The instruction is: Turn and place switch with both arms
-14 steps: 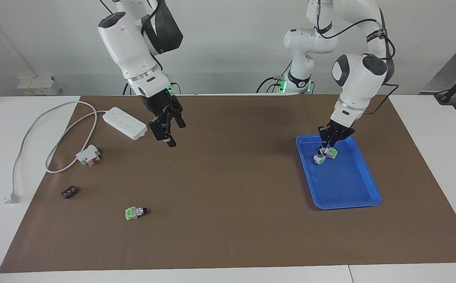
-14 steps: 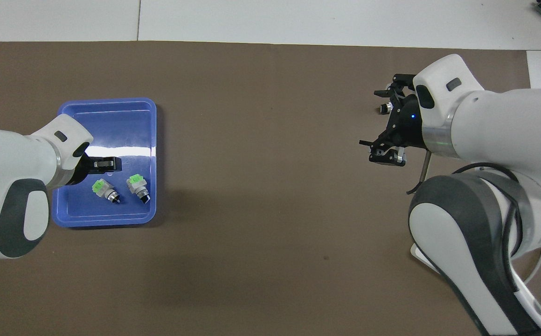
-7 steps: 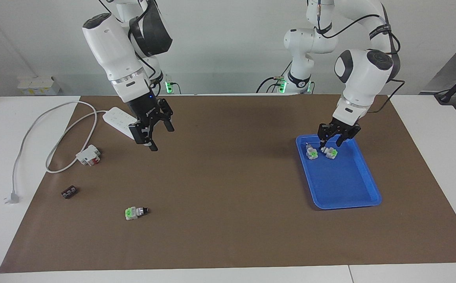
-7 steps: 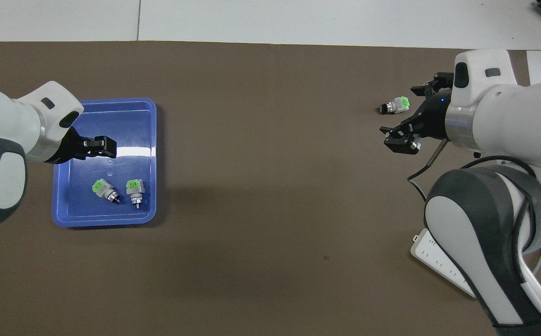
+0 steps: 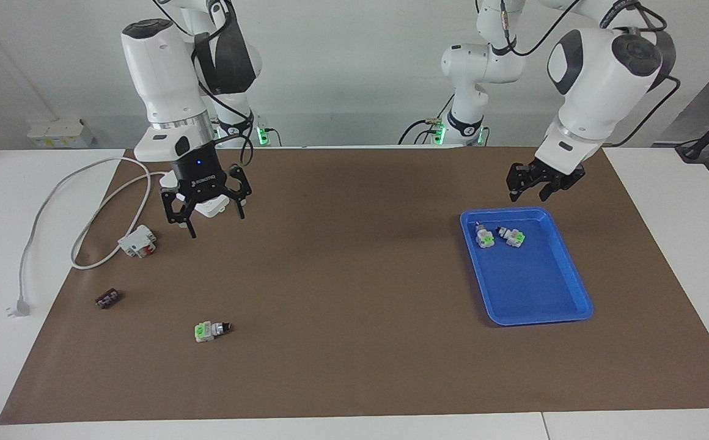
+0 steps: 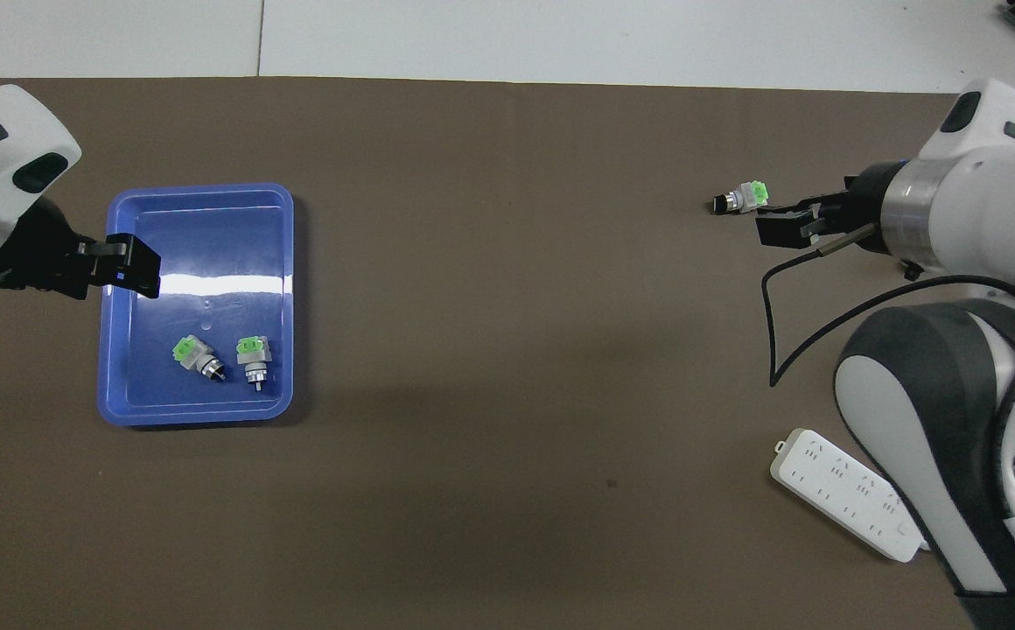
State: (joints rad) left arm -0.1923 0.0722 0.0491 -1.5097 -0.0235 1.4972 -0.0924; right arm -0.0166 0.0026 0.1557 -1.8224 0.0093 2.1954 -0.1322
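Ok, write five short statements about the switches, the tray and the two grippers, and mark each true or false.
1. Two switches lie in the blue tray. True.
2. The left gripper holds a switch. False: it is open and empty, raised above the tray's edge nearer to the robots.
3. A third switch lies on the brown mat toward the right arm's end. True.
4. The right gripper grips that third switch. False: it hangs open, up in the air, touching nothing.
5. The white power strip sits inside the tray. False: it lies on the mat by the right arm.
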